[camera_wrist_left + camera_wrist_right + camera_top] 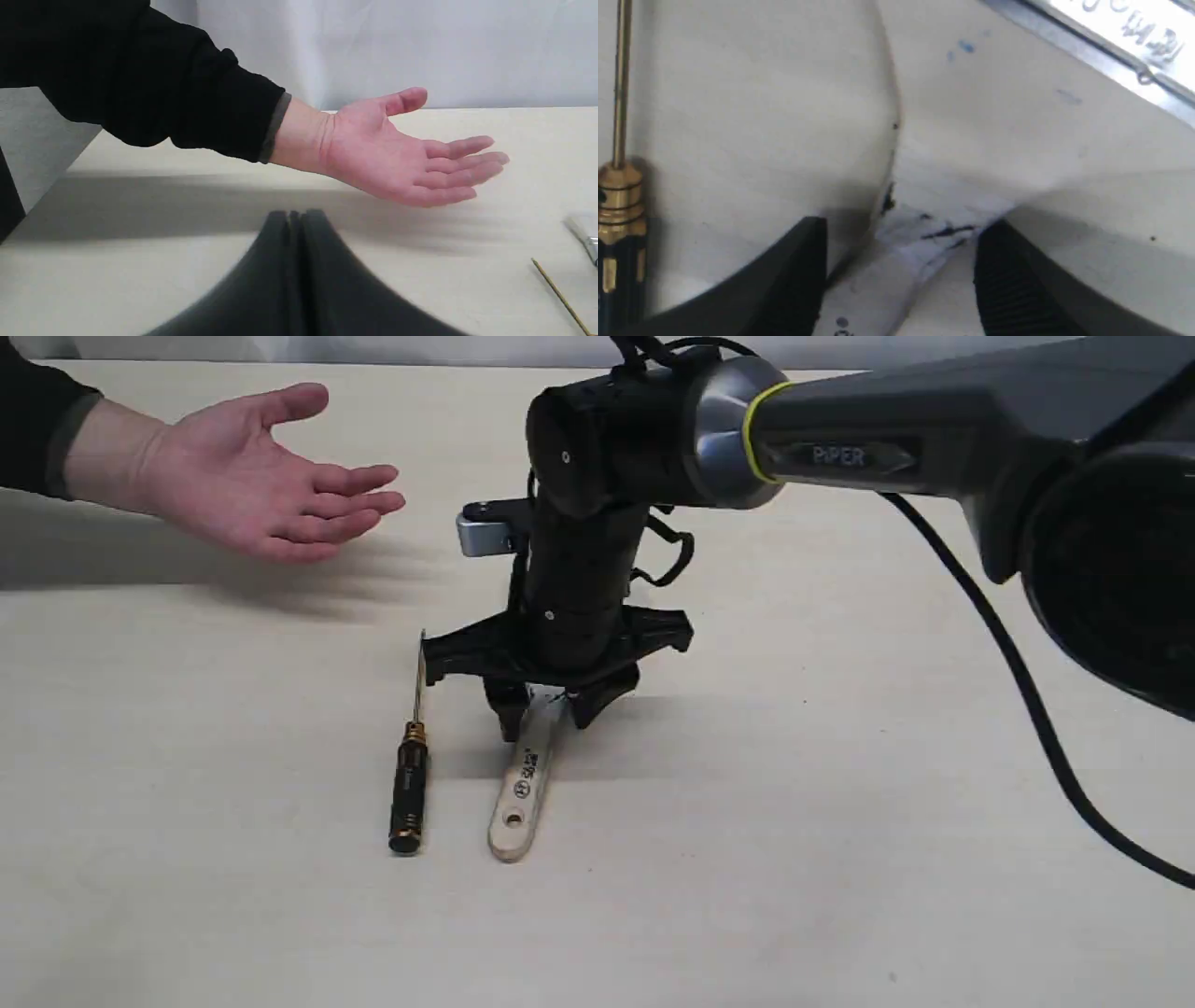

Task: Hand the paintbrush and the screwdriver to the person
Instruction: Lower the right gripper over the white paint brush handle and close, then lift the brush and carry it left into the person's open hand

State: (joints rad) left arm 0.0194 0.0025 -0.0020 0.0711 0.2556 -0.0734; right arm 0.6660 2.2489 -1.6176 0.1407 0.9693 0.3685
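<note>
The paintbrush [520, 793] lies flat on the table, its wooden handle towards the front; its bristles are hidden behind the arm. My right gripper [551, 714] stands low over it, open, one finger on each side of the handle just below the silver ferrule [1111, 46]. The right wrist view shows the handle [924, 186] between the spread fingers of that gripper [901, 233]. The screwdriver [409, 793] lies parallel, just left of the brush, untouched. The person's hand [252, 476] hovers palm-up at the back left. My left gripper [294, 217] is shut and empty, short of the hand [397, 154].
A black cable [1008, 663] trails from the right arm across the table's right side. A white backdrop [420, 46] closes the far edge. In the left wrist view the screwdriver shaft [558, 296] and brush end [584, 231] show at the edge.
</note>
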